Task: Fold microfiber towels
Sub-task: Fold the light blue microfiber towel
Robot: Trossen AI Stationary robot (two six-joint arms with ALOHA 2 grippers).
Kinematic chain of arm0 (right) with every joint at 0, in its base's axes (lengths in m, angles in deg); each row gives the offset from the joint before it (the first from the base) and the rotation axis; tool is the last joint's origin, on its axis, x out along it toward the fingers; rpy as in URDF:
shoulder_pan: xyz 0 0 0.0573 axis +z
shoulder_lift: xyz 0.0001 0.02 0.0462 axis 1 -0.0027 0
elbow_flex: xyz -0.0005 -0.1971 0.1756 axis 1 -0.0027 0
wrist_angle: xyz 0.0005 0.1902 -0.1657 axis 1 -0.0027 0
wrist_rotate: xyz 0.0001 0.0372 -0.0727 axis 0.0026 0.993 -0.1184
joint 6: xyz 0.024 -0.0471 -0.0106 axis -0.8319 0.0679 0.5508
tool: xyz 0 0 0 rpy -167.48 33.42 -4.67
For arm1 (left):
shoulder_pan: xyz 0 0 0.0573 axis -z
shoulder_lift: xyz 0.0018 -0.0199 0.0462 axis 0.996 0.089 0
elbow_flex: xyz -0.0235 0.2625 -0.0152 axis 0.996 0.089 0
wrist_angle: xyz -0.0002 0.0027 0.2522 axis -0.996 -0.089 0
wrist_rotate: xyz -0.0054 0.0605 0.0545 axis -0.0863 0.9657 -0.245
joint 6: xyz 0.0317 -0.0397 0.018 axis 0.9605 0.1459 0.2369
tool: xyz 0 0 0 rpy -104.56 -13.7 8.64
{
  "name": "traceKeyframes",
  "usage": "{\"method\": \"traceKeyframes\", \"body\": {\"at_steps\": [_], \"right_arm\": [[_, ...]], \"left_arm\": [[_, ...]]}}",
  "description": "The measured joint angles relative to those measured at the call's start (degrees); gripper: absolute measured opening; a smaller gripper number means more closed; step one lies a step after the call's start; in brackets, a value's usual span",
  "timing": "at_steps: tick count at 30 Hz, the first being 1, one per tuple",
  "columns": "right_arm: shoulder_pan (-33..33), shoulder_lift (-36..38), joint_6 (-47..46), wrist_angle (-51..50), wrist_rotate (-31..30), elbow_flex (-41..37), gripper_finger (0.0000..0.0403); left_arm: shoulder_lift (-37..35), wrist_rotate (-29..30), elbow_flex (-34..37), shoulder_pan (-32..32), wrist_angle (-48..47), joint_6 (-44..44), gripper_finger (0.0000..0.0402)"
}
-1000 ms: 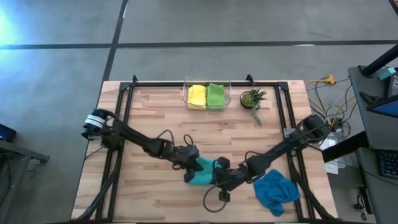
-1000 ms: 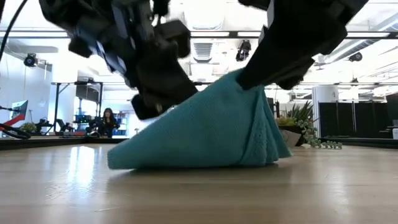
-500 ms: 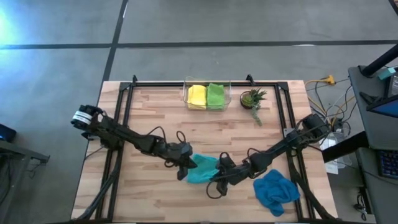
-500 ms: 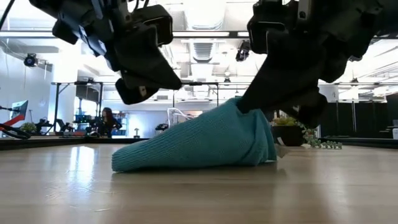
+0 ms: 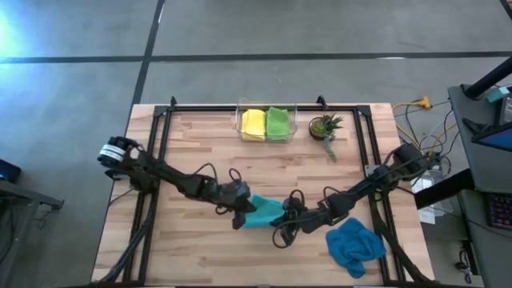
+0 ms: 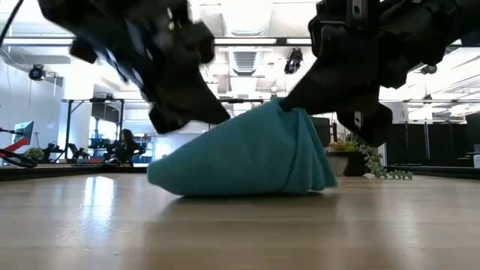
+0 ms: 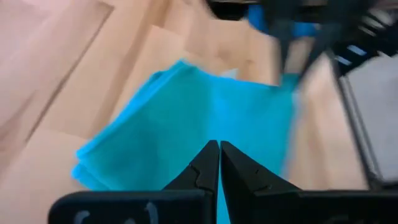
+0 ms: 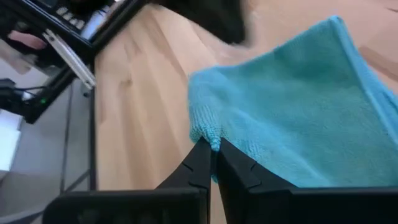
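Both claws, the left claw and right claw, pinch the soft teal cloth mid-fold on the wooden bench; next they should lay it flat and let go.

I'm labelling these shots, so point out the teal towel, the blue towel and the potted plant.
teal towel (image 5: 262, 213): high view, the middle of its visible cloth between the two arms.
blue towel (image 5: 354, 245): high view, the centre of the crumpled heap.
potted plant (image 5: 325, 126): high view, its leafy top.
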Motion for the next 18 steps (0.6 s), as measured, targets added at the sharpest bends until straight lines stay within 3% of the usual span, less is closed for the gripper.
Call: {"method": "traceKeyframes", "body": {"at_steps": [10, 18], "right_arm": [[-0.01, 1.00, -0.43, -0.05, 0.04, -0.47, 0.0009], [-0.01, 1.07, -5.47, -1.95, -1.66, -0.75, 0.0009]], "left_arm": [[12.60, -7.92, -1.33, -1.88, 4.56, -4.42, 0.0000], [10.44, -10.11, -0.63, -1.94, 3.36, -4.40, 0.0000]]}}
